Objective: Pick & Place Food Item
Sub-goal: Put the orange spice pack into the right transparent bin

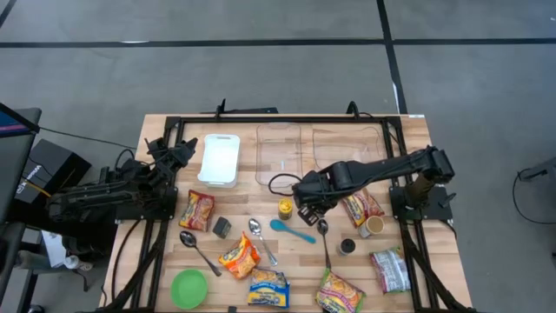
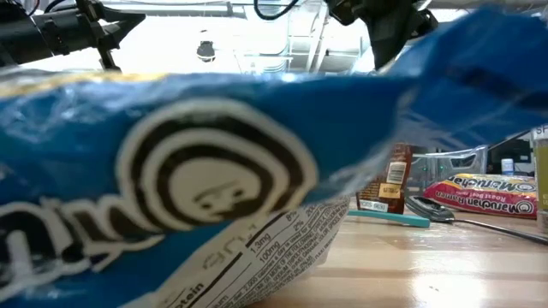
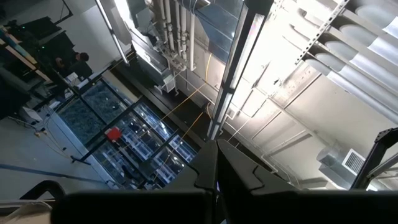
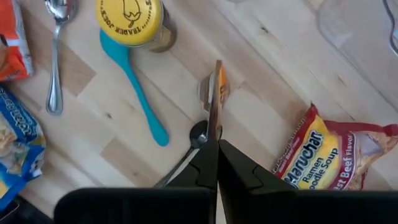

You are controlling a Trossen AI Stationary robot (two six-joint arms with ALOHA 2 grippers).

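My right gripper (image 4: 217, 144) hangs over the middle of the table (image 1: 310, 214), pointing down, shut and empty above a thin flat orange-brown item (image 4: 217, 93) that I see edge-on; what it is I cannot tell. Below it lie a metal spoon (image 4: 198, 134), a teal spoon (image 4: 134, 87) and a jar with a yellow lid (image 4: 129, 18). A red Maruchan ramen packet (image 4: 329, 158) lies flat on the table beside it. My left gripper (image 3: 216, 182) is shut at the table's left side (image 1: 169, 161), pointing up at the ceiling. My right gripper holds nothing between its two shut fingers, which come from above and point down. The item stands on the table below the fingertips, and its shadow falls on the wood beside it.
Two clear containers (image 1: 317, 152) and a white container (image 1: 219, 159) stand at the back. Several snack packets, spoons, a green bowl (image 1: 188, 288) and small jars are scattered over the near half. A blue packet (image 2: 171, 188) fills most of the low view.
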